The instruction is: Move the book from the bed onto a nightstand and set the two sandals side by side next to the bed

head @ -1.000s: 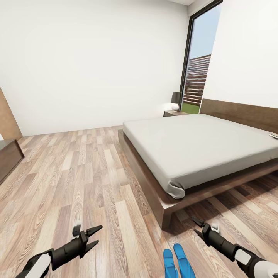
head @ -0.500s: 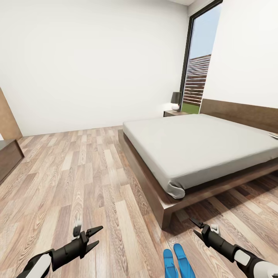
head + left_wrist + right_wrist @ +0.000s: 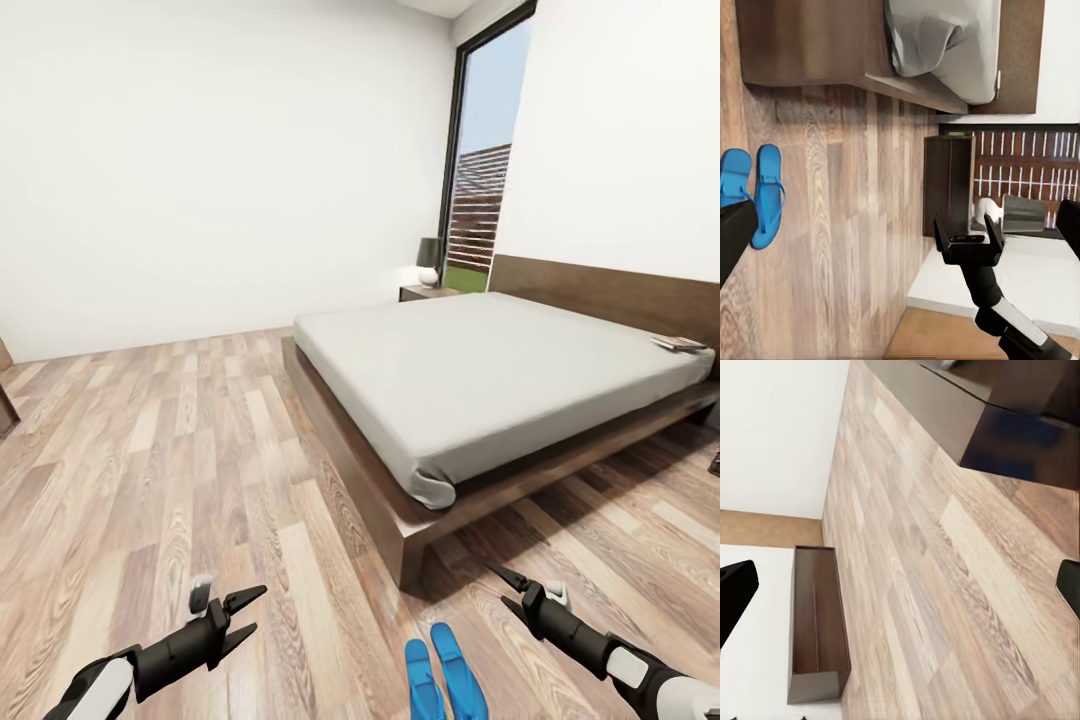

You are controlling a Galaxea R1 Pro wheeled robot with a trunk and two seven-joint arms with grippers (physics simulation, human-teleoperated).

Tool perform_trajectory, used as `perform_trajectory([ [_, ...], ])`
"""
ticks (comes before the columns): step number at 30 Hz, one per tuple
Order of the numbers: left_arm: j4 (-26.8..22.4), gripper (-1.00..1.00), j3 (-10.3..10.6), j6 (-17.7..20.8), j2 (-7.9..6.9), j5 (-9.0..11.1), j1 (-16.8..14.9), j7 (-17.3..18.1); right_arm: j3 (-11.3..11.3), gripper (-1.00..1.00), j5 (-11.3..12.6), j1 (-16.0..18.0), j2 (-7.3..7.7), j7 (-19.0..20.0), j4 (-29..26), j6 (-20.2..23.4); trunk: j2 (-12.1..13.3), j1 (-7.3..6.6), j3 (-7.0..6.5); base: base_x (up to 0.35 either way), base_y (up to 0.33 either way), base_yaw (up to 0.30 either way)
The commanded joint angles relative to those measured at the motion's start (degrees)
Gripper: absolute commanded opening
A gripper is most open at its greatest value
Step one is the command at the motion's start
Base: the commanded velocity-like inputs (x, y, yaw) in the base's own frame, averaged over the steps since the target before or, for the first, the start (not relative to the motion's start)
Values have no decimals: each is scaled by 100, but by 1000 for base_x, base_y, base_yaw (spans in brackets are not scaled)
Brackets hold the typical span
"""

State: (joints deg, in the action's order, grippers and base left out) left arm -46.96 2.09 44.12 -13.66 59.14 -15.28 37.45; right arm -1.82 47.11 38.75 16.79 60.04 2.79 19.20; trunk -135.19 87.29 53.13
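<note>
From the head camera we count one bed (image 3: 500, 390), its grey mattress bare but for one book (image 3: 681, 344) lying near the headboard at the far right edge; one nightstand (image 3: 425, 292) stands beyond the bed by the window (image 3: 478, 195), with one lamp (image 3: 429, 260) on it; two sandals (image 3: 441, 678) lie side by side on the floor (image 3: 170, 480) near the bed's nearest corner; our left gripper (image 3: 243, 613) and right gripper (image 3: 507, 588) both hang empty with jaws apart.

In the left wrist camera we see the two sandals (image 3: 754, 196) together on the planks, apart from the bed frame (image 3: 817, 45); the right gripper (image 3: 967, 238) shows spread.

The right wrist camera gives us one long dark cabinet (image 3: 816, 622) against the wall.
</note>
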Motion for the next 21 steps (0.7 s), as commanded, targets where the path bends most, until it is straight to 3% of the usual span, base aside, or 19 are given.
perform_trajectory([
  [1,0,100,11,28,-6,37,-2,-1,-20,100,47,10,-1,24,20,49,-3,-1,6,0,0,-259],
  [21,-1,100,19,18,65,39,-2,-6,-20,100,26,11,-1,24,20,51,-3,-1,6,0,0,-268],
])
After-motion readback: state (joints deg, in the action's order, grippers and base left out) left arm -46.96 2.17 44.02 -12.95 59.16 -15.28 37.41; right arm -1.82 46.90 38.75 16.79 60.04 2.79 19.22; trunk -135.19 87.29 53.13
